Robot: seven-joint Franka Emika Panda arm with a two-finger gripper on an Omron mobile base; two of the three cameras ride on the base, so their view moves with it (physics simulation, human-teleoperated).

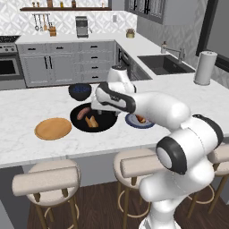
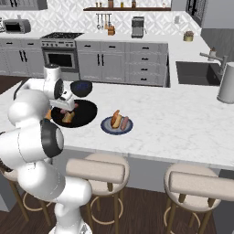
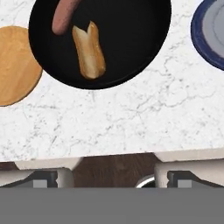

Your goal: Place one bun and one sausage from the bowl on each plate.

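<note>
Gripper (image 3: 112, 178) hangs with fingers spread wide and empty above the round black bowl (image 3: 131, 39), where a yellow-tan bun (image 3: 89, 52) lies near a pinkish sausage (image 3: 64, 16); the tan wooden plate (image 3: 13, 65) sits bare, the blue-grey plate (image 2: 117, 125) carries a bun and sausage

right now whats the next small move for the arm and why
Probably lower the open gripper onto the bun in the black bowl and close on it. The blue-grey plate already holds a bun and a sausage, the wooden plate holds none, and one bun and one sausage remain in the bowl with the hand above them.
</note>
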